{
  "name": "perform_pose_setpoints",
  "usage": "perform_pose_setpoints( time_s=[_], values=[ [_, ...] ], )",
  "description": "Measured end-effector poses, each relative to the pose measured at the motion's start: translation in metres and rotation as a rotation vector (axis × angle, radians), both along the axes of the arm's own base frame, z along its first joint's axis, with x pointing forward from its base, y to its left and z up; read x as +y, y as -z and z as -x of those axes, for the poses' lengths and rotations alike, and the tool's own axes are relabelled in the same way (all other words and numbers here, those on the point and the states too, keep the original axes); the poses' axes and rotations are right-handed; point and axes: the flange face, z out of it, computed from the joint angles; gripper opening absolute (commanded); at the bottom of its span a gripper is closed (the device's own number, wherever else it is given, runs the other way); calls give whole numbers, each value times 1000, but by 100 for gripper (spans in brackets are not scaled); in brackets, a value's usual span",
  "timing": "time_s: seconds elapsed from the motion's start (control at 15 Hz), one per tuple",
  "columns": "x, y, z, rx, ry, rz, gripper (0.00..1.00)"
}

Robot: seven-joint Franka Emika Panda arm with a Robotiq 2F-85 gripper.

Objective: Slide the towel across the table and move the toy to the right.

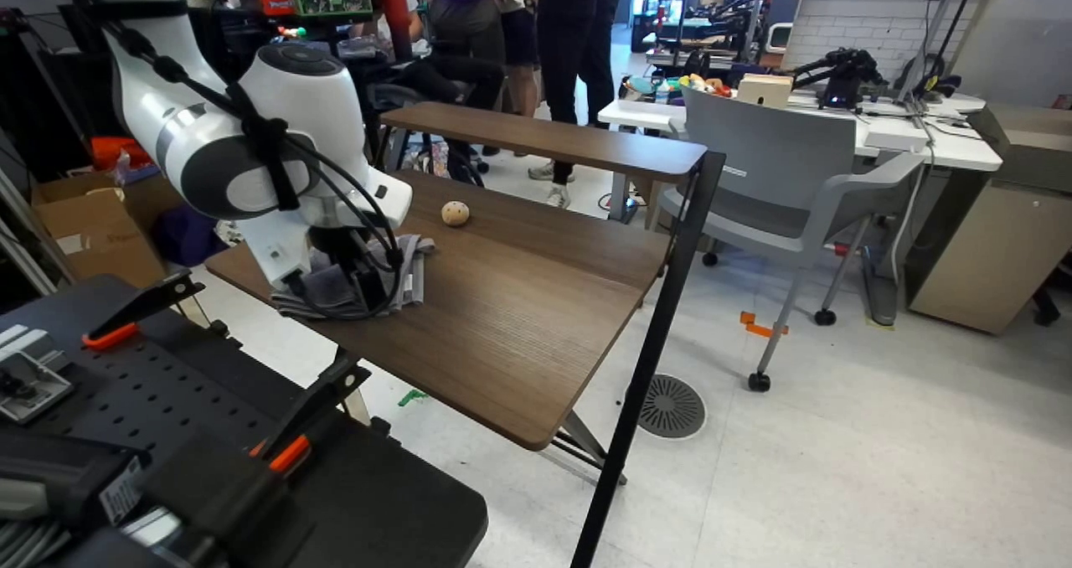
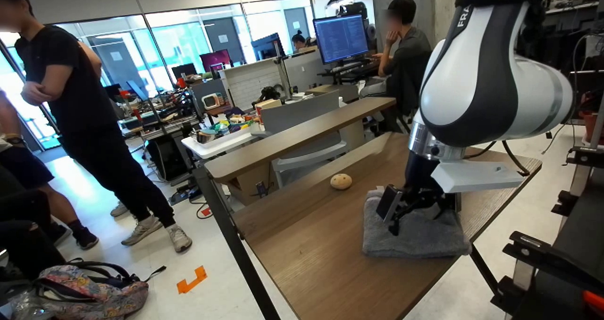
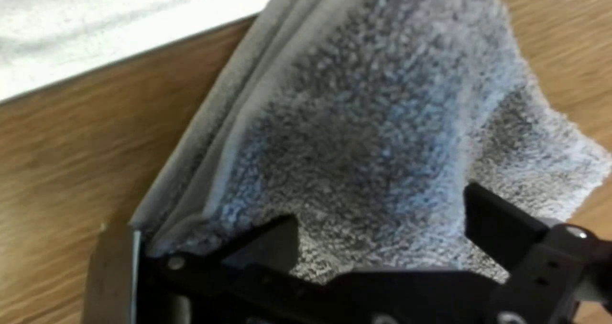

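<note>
The claw points downward, its two fingers well apart with a wide gap between them in the wrist view. Directly above the claw, in an exterior view, sits the wrist with its silver collar, and a pale bracket juts out sideways beside the claw's black base. Higher up, the white-and-black arm is bent above the claw in both exterior views, its rounded joint bulging over and to one side of it, the upper link leading out of view.
</note>
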Motion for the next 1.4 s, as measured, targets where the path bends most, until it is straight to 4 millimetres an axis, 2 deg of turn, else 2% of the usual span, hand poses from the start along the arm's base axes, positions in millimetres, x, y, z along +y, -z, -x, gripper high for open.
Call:
perform_pose_setpoints(
  time_s=[0.4, 0.53, 0.73, 0.93, 1.13, 1.27, 1.4],
  values=[
    [23, -5, 1, -62, 3, 18, 100],
    [29, -14, -3, -128, 26, 14, 100],
    [33, -39, -15, -208, 87, -35, 100],
    [25, -69, -36, -251, 176, -90, 100],
    [8, -91, -69, -304, 280, -121, 100],
    [-2, -98, -90, -330, 341, -132, 100],
    [-13, -94, -107, -343, 401, -119, 100]
  ],
)
